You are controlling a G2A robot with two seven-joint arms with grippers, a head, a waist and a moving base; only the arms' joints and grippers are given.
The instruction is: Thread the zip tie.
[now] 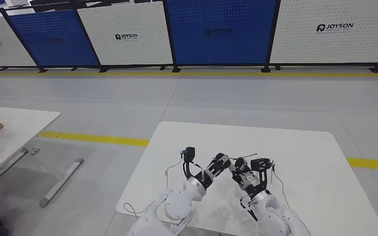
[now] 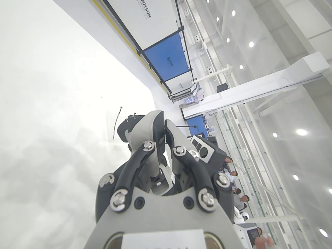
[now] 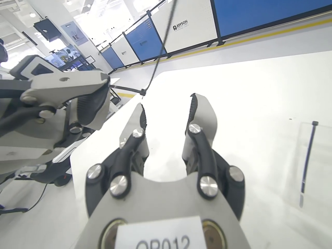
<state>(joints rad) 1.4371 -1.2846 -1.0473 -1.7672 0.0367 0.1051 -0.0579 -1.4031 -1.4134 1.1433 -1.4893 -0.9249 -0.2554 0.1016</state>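
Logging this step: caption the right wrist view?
Open right gripper faces the zip tie held by the left gripper; a spare tie lies on the table.

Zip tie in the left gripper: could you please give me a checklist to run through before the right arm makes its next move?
1. Left gripper shut on the zip tie: ok.
2. Right gripper open and holding nothing: ok.
3. Tie's head between the right gripper's fingers: not ok; it appears ahead of the tips.
4. Tail passed through the head: cannot tell; two stretches of strap meet there at an angle.
5. Spare zip tie flat on the table, apart from both grippers: ok.
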